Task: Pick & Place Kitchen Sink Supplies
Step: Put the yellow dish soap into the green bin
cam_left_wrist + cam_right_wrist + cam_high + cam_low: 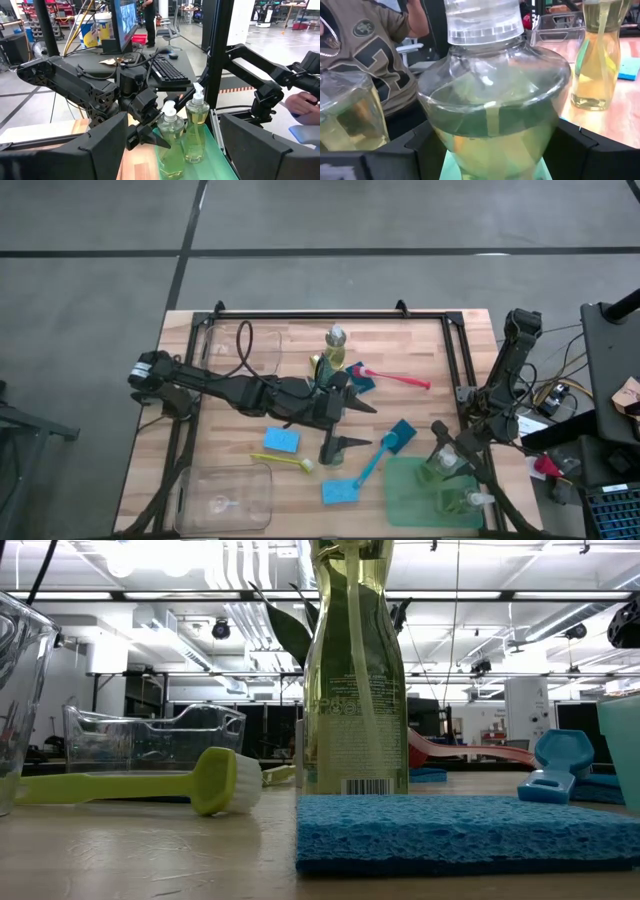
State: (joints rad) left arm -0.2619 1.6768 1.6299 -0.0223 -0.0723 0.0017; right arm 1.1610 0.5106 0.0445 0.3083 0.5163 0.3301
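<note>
Two pump bottles stand upright in the green tray (pixel 410 490) at the near right: one (pixel 440 465) between the fingers of my right gripper (pixel 447 448), another (pixel 472 502) beside it. In the right wrist view the fingers flank that bottle's middle. A third bottle (pixel 335 350) stands at the far centre. Blue sponges (pixel 282 440) (pixel 340 492), a blue brush (pixel 378 460), a red-pink brush (pixel 395 377) and a yellow-green brush (pixel 285 462) lie on the table. My left gripper (pixel 352 403) hangs open above the table's middle. My right gripper has one finger (pixel 415 150) on each side of the bottle's middle, coming in nearly level. I cannot tell whether the fingers touch the wall. The bottle stands upright on the green tray.
A clear bin (pixel 225 495) sits at the near left and another (pixel 235 345) at the far left. A plant (pixel 320 368) stands beside the far bottle. A black frame (pixel 330 312) runs round the table. A person (pixel 370 50) stands beyond the right edge.
</note>
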